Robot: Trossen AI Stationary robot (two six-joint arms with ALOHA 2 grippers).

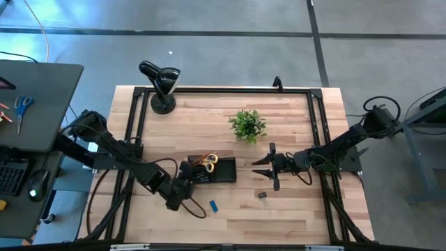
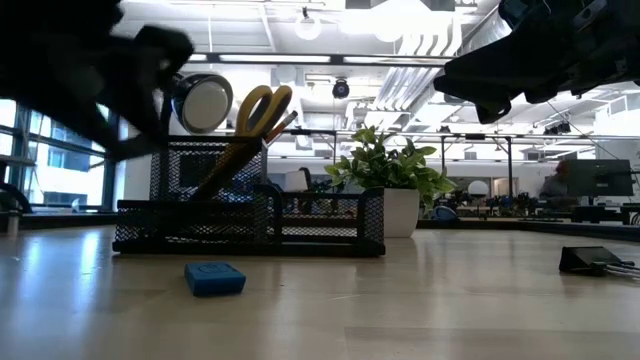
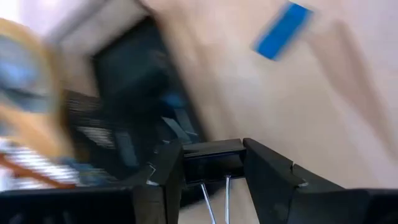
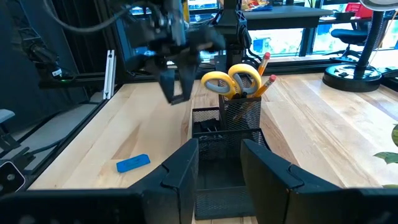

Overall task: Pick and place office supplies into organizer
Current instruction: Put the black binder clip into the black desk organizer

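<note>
The black mesh organizer [image 1: 221,171] stands mid-table, with yellow-handled scissors [image 4: 233,81] and pencils [image 4: 267,67] upright in its tall cup. My left gripper [image 1: 187,183] hangs at the organizer's left near corner, shut on a small black binder clip [image 3: 211,159]. A blue eraser [image 1: 213,206] lies flat on the table near the front, and also shows in the low view [image 2: 215,278]. A second binder clip [image 1: 262,197] lies on the wood to the right. My right gripper [image 4: 219,167] stands open on the organizer's right, with nothing between its fingers. My left gripper pinches the binder clip's black body [image 3: 214,152] between its two fingers [image 3: 169,169]. The clip's wire handles [image 3: 216,198] run back between the fingers toward the wrist. The fingers slant down from the table's left. The clip is lifted clear of the table.
A potted plant [image 1: 247,124] stands behind the organizer, toward the far right. A black gooseneck lamp [image 1: 162,85] stands at the far left corner. A black frame [image 1: 132,132] rims the table. Bare wood lies along the near edge, around the eraser.
</note>
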